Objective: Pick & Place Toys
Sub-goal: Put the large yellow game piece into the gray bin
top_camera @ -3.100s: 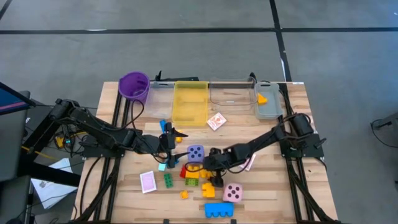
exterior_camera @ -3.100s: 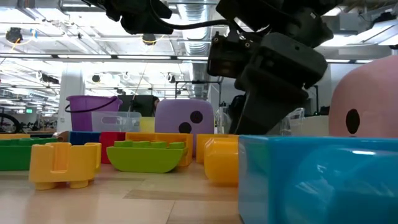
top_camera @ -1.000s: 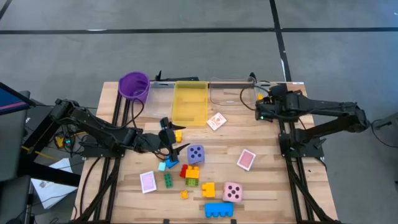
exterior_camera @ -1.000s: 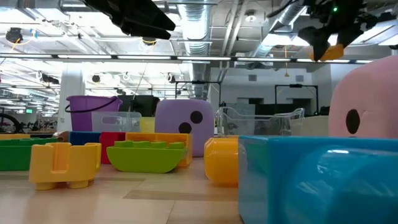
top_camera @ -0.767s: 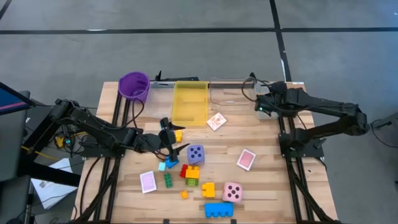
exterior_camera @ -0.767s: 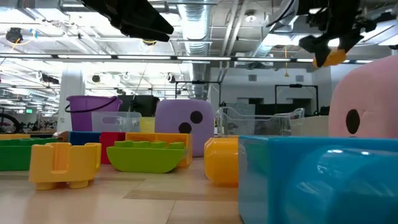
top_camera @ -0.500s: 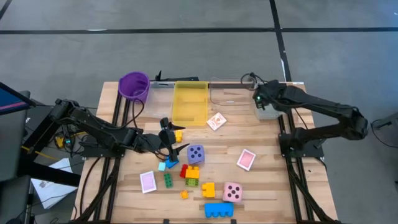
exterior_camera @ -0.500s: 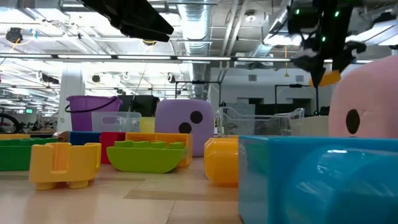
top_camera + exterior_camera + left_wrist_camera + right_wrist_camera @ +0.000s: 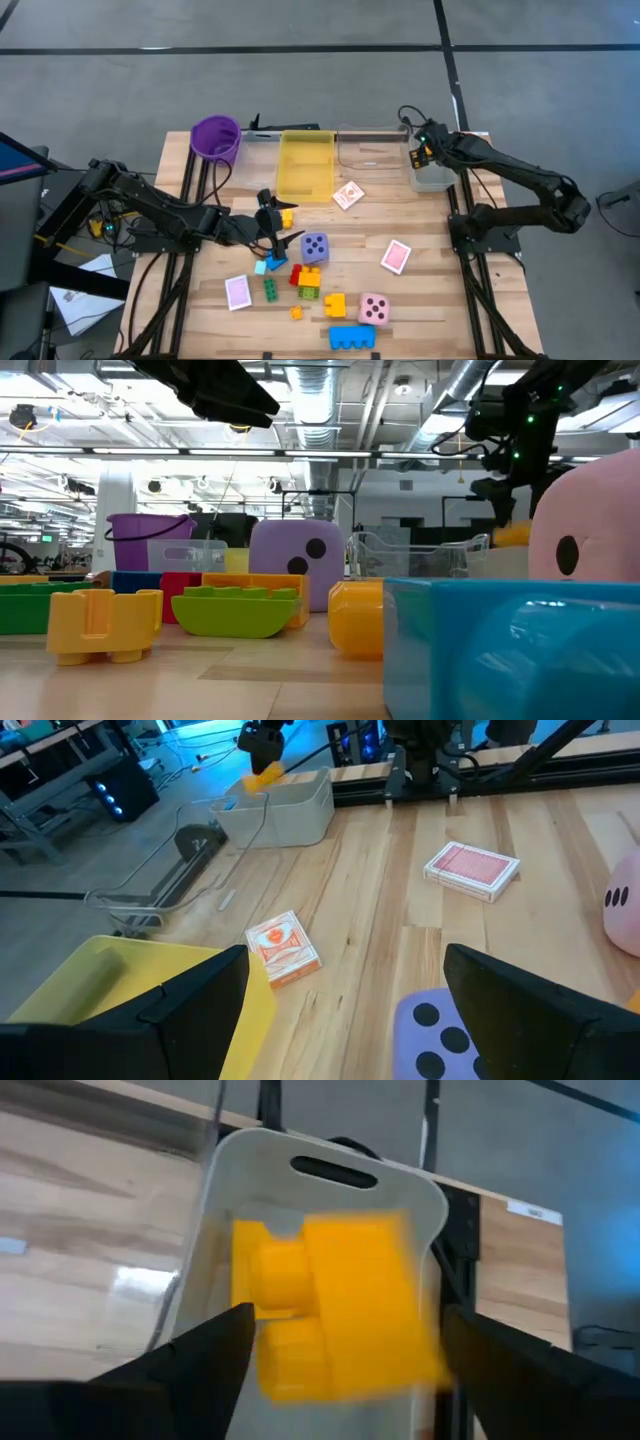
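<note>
- While the right gripper (image 9: 416, 152) hangs over the small clear bin (image 9: 432, 178) at the table's far right corner, its fingers stand apart and a yellow brick (image 9: 335, 1308) shows blurred between them, right above the bin; whether the fingers touch it cannot be told.
- The left gripper (image 9: 278, 224) hovers with its jaws spread wide and empty above the middle of the table, the purple die (image 9: 315, 246) just beyond its fingertips and the yellow bin (image 9: 305, 165) ahead of it.
- Two dice show: the purple one and a pink die (image 9: 374, 308), which is cut off at the low view's edge.
- Three pink-backed cards or packs lie apart: one (image 9: 348, 194) near the yellow bin, one (image 9: 396, 256) toward the right arm's side, one (image 9: 238, 292) near the front.
- The loose bricks (image 9: 308, 280) cluster beside the purple die; their exact number is hard to make out.
</note>
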Controlling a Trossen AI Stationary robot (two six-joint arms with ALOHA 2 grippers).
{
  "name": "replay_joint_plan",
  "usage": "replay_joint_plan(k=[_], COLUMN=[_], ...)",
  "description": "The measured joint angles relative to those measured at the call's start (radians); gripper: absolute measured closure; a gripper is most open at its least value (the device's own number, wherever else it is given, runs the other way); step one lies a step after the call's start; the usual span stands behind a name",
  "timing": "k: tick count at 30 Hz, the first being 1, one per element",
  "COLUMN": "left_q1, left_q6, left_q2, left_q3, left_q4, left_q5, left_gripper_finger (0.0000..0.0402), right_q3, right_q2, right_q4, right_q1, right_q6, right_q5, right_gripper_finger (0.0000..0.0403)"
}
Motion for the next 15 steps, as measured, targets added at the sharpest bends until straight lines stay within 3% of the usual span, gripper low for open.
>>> replay_joint_plan(k=[8,15], left_q1=[0.0,0.0], left_q6=[-0.01,-0.009], left_q2=[0.0,0.0], left_q3=[0.0,0.0], left_q4=[0.002,0.069], left_q5=[0.0,0.0], left_gripper_finger=[0.0073,0.0073], right_q3=[0.0,-0.001], right_q2=[-0.012,-0.078], right_q4=[0.078,0.131], right_q1=[0.07,0.341], right_q6=[-0.051,-0.038], right_q5=[0.005,0.071], right_gripper_finger=[0.0058,0.0076])
